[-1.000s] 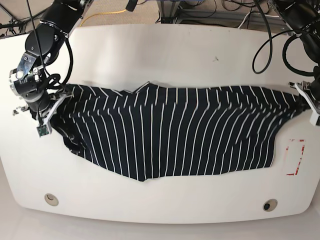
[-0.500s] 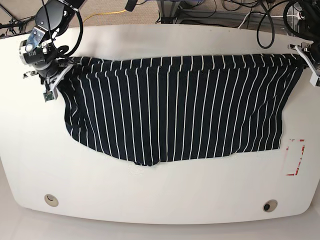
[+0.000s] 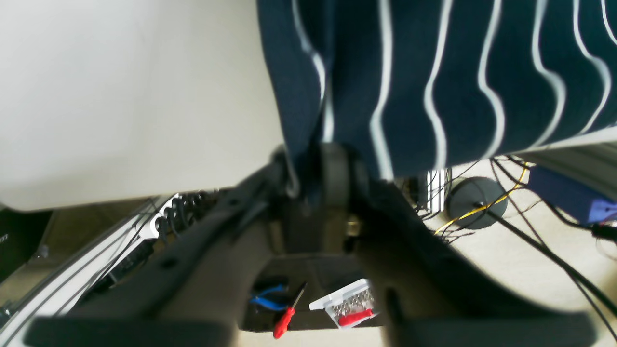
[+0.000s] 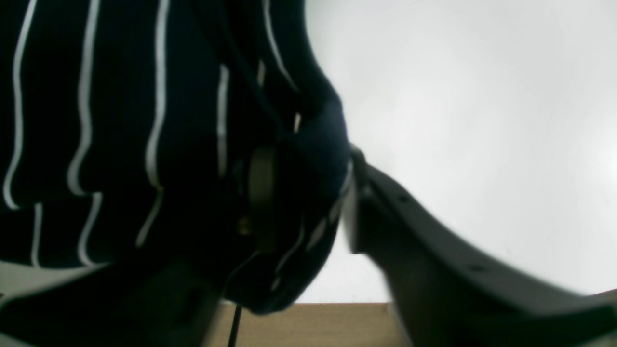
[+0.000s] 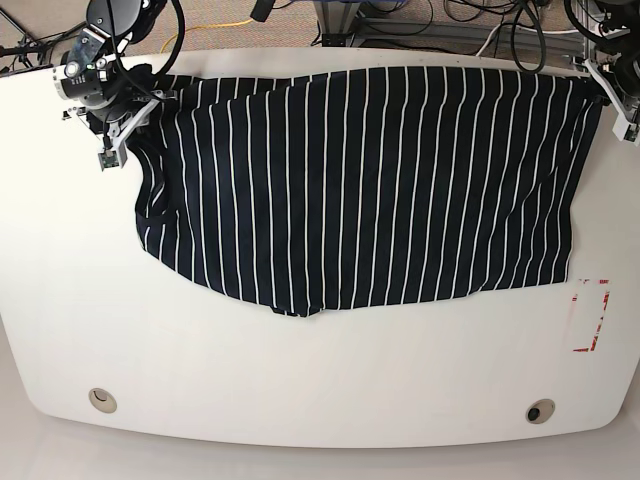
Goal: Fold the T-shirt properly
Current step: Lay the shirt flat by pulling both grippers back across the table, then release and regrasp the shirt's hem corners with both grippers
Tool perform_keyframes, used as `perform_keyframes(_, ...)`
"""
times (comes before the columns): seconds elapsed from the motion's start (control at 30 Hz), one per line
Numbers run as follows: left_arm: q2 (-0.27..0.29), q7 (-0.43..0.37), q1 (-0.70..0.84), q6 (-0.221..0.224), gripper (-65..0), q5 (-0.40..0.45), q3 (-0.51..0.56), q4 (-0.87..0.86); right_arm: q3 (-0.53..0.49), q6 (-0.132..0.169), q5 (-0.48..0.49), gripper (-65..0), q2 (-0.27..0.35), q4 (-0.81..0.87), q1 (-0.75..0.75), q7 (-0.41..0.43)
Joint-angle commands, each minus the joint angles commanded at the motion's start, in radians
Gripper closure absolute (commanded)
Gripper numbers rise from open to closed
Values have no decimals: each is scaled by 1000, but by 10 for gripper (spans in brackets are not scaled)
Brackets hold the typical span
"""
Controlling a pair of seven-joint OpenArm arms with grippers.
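Note:
The dark navy T-shirt (image 5: 370,180) with thin white stripes is stretched wide across the far half of the white table (image 5: 300,380). Its top edge runs along the table's far edge. My right gripper (image 5: 135,100) is shut on the shirt's far-left corner; the right wrist view shows bunched T-shirt fabric (image 4: 144,120) pinched at the right gripper (image 4: 308,193). My left gripper (image 5: 605,95) is shut on the far-right corner, and in the left wrist view the T-shirt (image 3: 434,82) hangs from the left gripper (image 3: 313,178). A sleeve droops at the left.
A red-marked rectangle (image 5: 590,315) is taped near the table's right edge. Two round holes (image 5: 102,399) (image 5: 540,411) sit near the front edge. Cables and floor clutter (image 3: 482,207) lie beyond the table's far side.
Both grippers have carried the shirt's top edge away from the front, toward the table's far edge. The fabric is now pulled flatter and wider, and its bottom hem has slid farther back.

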Motion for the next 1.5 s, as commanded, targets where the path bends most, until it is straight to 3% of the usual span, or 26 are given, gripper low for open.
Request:
perform_keyframes(0.07, 0, 0, -3, 0, -306, 0, 0, 0, 0, 0, 2, -452, 0, 6, 2, 0)
perform_keyframes(0.13, -2, 0, -3, 0, -350, 0, 0, 2, 0, 0, 2, -490, 0, 21, 3, 0)
perform_keyframes(0.4, -6, 2, -66, 0, -346, -8, -5, 6, 35, 0, 186, -496, 25, 17, 49, 0)
perform_keyframes(0.67, -3, 2, -176, 0, -346, 0, -8, 3, 31, 0, 176, -496, 37, -28, 209, -2)
perform_keyframes(1.03, -3, 2, -273, 0, -344, 2, 2, 0, -54, 0, 92, -498, 137, -396, 486, 12)
perform_keyframes(1.17, -2, 2, -304, 0, -344, 3, 2, -3, -58, 0, 77, -496, 178, -555, 565, 81)
perform_keyframes(1.5, 17, -3, -388, 0, -344, 219, 58, -5, -61, 0, 78, -496, 232, -939, 675, 221)
